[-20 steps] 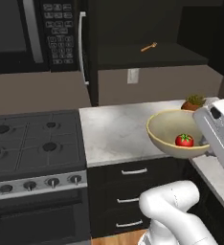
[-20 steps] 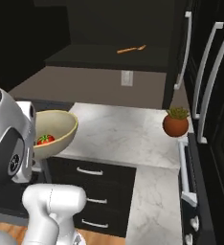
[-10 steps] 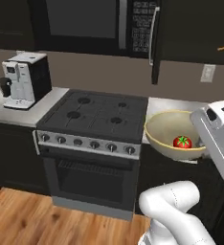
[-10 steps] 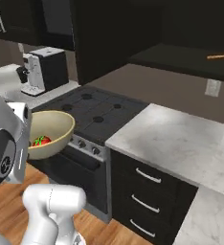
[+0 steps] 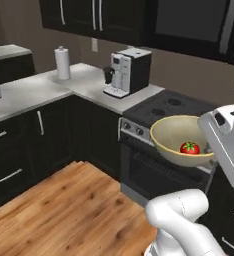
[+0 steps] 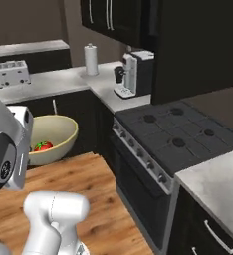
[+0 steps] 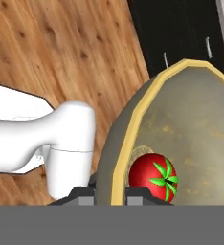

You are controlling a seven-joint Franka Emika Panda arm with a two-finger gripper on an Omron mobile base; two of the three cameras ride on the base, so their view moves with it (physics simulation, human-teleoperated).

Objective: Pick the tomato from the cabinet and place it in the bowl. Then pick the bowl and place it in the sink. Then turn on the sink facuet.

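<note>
The pale yellow-beige bowl (image 5: 171,136) hangs in the air in front of the stove, with the red tomato (image 5: 190,148) lying inside it. My gripper (image 7: 111,193) is shut on the bowl's (image 7: 190,129) near rim, one fingertip (image 7: 84,193) outside the wall and the other inside. In the hand view the tomato (image 7: 154,177) rests low in the bowl, close to the pinched rim. From the right base view the bowl (image 6: 54,133) and tomato (image 6: 43,146) sit beside my hand, above the wooden floor. The sink and the sink facuet are out of view.
A black stove (image 5: 175,107) stands just behind the bowl. A coffee machine (image 5: 127,73) and a paper towel roll (image 5: 63,62) stand on the corner counter (image 5: 34,90). A toaster (image 6: 11,73) sits further along. Wooden floor (image 5: 64,200) lies open to the left.
The whole scene has swung across both base views, so the camera has turned towards the stove and the corner counter. The bowl with the tomato stays in my shut gripper.
</note>
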